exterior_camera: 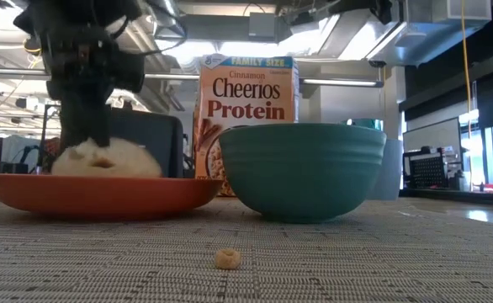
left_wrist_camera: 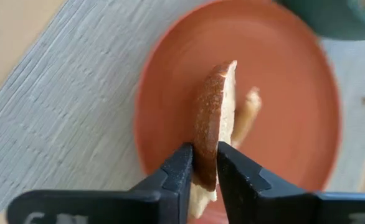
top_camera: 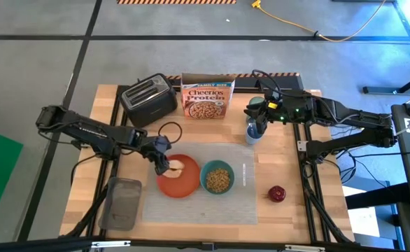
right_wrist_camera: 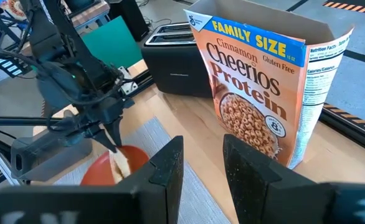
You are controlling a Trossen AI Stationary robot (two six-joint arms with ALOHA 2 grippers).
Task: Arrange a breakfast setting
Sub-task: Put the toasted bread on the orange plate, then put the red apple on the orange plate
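Observation:
The round orange plate (top_camera: 184,183) and the teal bowl (top_camera: 217,178), which holds cereal, stand side by side on the pale ribbed placemat (top_camera: 198,203). My left gripper (top_camera: 161,164) is shut on a bagel half (left_wrist_camera: 215,112) over the plate's left part. Silver cutlery (top_camera: 244,175) lies on the mat to the right of the bowl. The red apple (top_camera: 277,193) lies on the wood to the right of the mat. My right gripper (right_wrist_camera: 202,168) is partly open well above the tumbler (top_camera: 252,131), which stands on the table past the mat's far right corner. My left gripper pinches the bagel half near its crust edge (left_wrist_camera: 205,163), one finger on each flat face. The fingers come from above, pointing down. The bagel half stands on edge, and in the low view its lower part (exterior_camera: 103,160) sits on the orange plate.
The black toaster (top_camera: 147,99) and the Cheerios box (top_camera: 206,98) stand along the table's far edge. A grey flat tray (top_camera: 121,203) lies at the near left. One loose cereal ring (exterior_camera: 226,258) lies on the mat in front of the bowl.

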